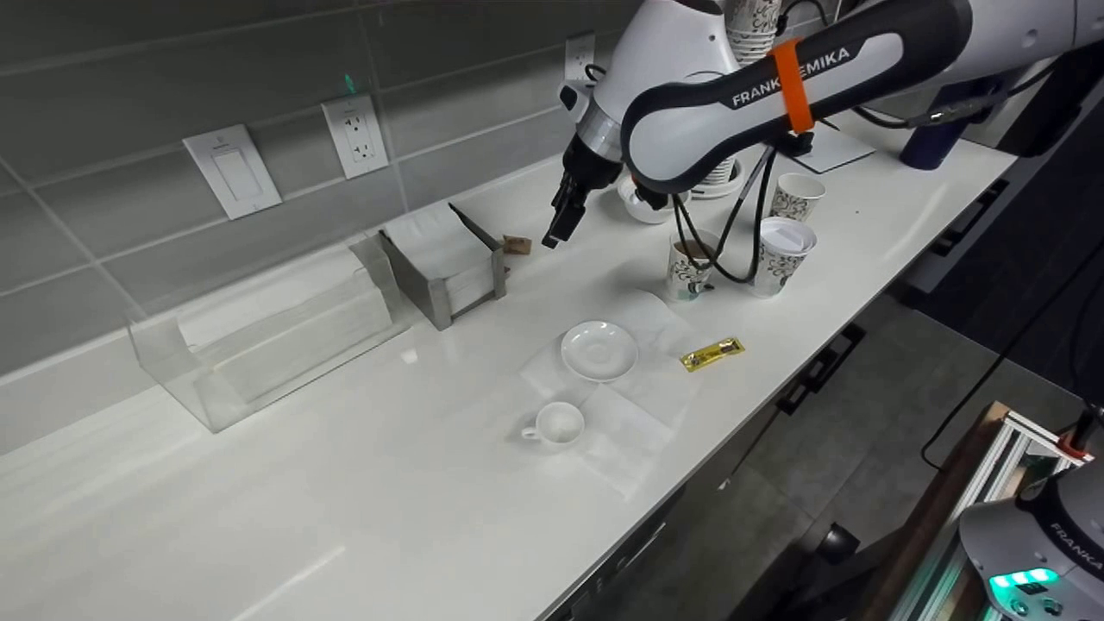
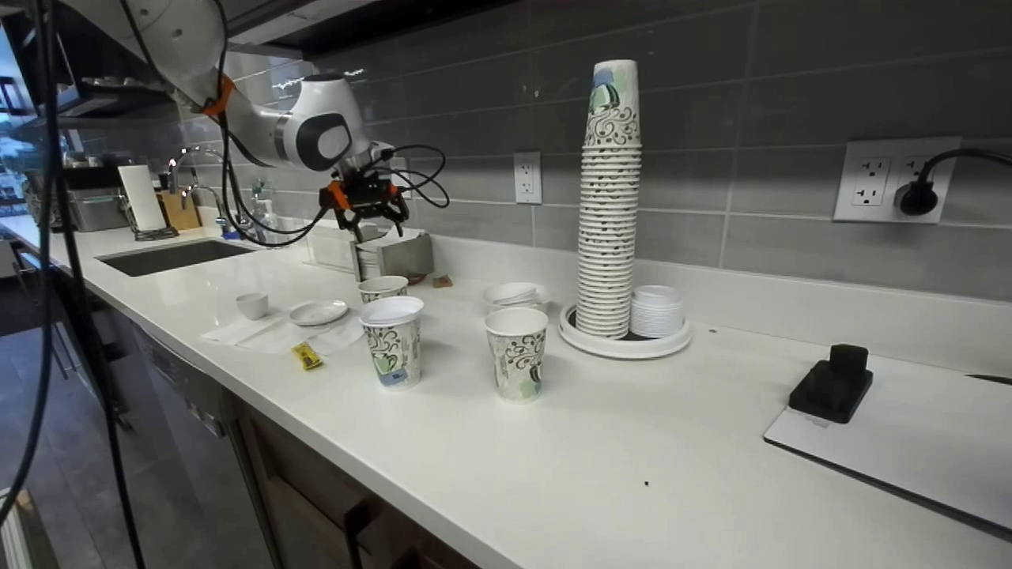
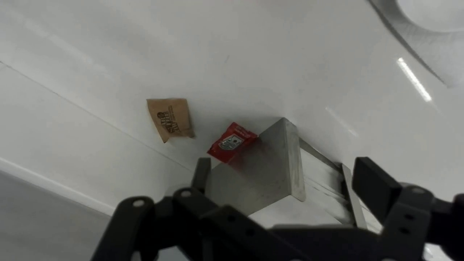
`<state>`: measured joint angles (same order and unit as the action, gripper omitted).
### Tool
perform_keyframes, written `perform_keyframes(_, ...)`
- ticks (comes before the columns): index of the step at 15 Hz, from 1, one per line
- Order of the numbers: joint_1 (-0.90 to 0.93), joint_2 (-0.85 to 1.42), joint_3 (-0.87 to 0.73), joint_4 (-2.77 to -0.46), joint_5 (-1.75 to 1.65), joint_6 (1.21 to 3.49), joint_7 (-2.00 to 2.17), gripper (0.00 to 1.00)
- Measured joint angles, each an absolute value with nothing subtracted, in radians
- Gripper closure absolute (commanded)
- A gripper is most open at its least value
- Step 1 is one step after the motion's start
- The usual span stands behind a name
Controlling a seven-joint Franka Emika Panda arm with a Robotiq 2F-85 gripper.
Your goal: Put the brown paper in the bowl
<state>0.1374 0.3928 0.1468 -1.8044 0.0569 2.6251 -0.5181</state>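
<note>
The brown paper (image 3: pixel 171 119) is a small brown packet with dark print, lying on the counter near the wall. It also shows beside the napkin holder in both exterior views (image 1: pixel 517 245) (image 2: pixel 442 281). The white bowl (image 1: pixel 642 207) stands near the wall, partly behind the arm; in an exterior view it shows behind the paper cups (image 2: pixel 514 297). It is out of the wrist view. My gripper (image 3: pixel 284 170) is open with nothing between its fingers. It hangs above the counter near the napkin holder (image 1: pixel 561 226) (image 2: pixel 379 234), apart from the brown paper.
A metal napkin holder (image 3: pixel 253 174) stands under the gripper, with a red packet (image 3: pixel 232 142) against its side. A saucer (image 1: pixel 599 351), small cup (image 1: pixel 559 424), yellow stick packet (image 1: pixel 711 354) and patterned paper cups (image 2: pixel 518 356) stand on the counter. A tall cup stack (image 2: pixel 609 237) is by the wall.
</note>
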Motion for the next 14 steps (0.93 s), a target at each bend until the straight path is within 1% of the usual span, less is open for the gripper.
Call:
perform_keyframes(4, 0.133, 0.415, 0.145, -1.795, 0.032, 2.629, -0.484, 0.0)
perform_keyframes(6, 0.131, 0.472, 0.129, -1.758, -0.009, 2.629, -0.463, 0.0)
perform_keyframes(9, 0.125, 0.595, 0.113, -1.642, -0.056, 2.625, -0.458, 0.0)
perform_keyframes(10, 0.122, 0.636, 0.113, -1.593, -0.067, 2.619, -0.458, 0.03)
perform_keyframes(11, 0.122, 0.675, 0.112, -1.543, -0.08, 2.613, -0.458, 0.1)
perform_keyframes(12, 0.122, 0.712, 0.112, -1.491, -0.09, 2.604, -0.458, 0.08)
perform_keyframes(13, 0.123, 0.746, 0.112, -1.44, -0.099, 2.587, -0.458, 0.13)
perform_keyframes(14, 0.124, 0.777, 0.112, -1.39, -0.109, 2.564, -0.458, 0.13)
